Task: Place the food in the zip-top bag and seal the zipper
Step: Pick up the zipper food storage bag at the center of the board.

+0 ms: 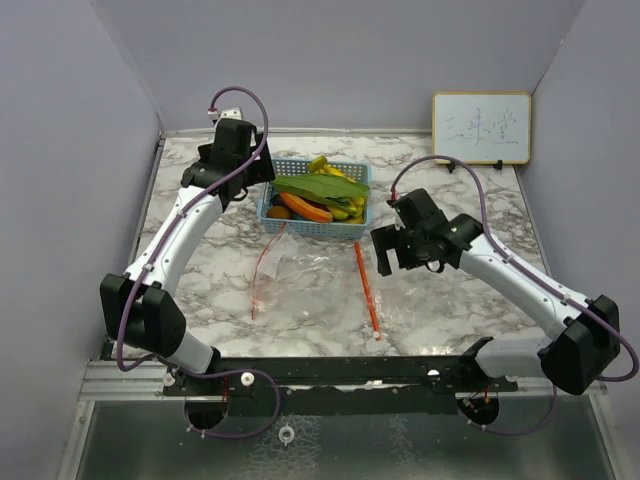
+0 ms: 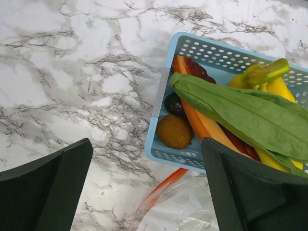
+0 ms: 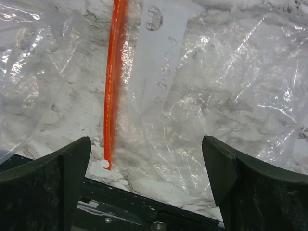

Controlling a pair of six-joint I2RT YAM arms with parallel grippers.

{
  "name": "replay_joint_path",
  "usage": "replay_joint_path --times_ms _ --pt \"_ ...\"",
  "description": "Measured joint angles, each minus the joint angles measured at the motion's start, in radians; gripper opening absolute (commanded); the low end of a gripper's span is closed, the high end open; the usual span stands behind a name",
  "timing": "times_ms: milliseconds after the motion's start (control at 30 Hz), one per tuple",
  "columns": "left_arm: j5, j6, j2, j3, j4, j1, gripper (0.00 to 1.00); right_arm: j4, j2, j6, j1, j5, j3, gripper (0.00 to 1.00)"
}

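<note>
Left gripper [image 2: 144, 187]: fingers spread wide, nothing between them; it hangs over the marble table [image 1: 200, 270] just beside the left edge of the basket [image 1: 290, 166], touching nothing.
Basket: blue mesh, at the far middle of the table; all the food is inside it.
Food: a long green leaf [image 2: 250, 118] lies on top, over the carrot [image 2: 204, 127]; bananas [image 2: 269, 82] are at the far side; a small brown fruit [image 2: 174, 131] sits in the near left corner, a dark eggplant [image 2: 174, 103] just behind it.
Bag [image 1: 315, 285]: clear, flat on the table just in front of the basket, nothing in it; its orange zipper [image 1: 366, 290] lies open along the left side.
Right gripper [image 3: 147, 178]: also wide and holding nothing, low over a second bag near its zipper end.
Step in hand: I think the first pick. The leaf covers the other pieces, so it should go first, gripped near its middle so it does not droop.
Advice: the right gripper should lift one lip of the bag mouth, because the flat plastic gives no opening.
</note>
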Motion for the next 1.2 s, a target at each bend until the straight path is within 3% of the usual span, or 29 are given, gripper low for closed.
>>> replay_joint_path --times_ms 167,500,1200 --pt "0.005 0.034 -0.003 -0.007 0.032 0.000 0.99 -0.028 -0.003 0.050 0.000 0.013 -0.030 1.00" --pt "0.228 0.105 -0.153 -0.235 0.225 0.000 0.99 0.001 0.027 0.117 0.000 -0.010 -0.129 0.93" --pt "0.290 0.111 -0.143 -0.188 0.254 0.000 0.99 0.184 0.239 0.111 0.000 -0.024 -0.156 0.91"
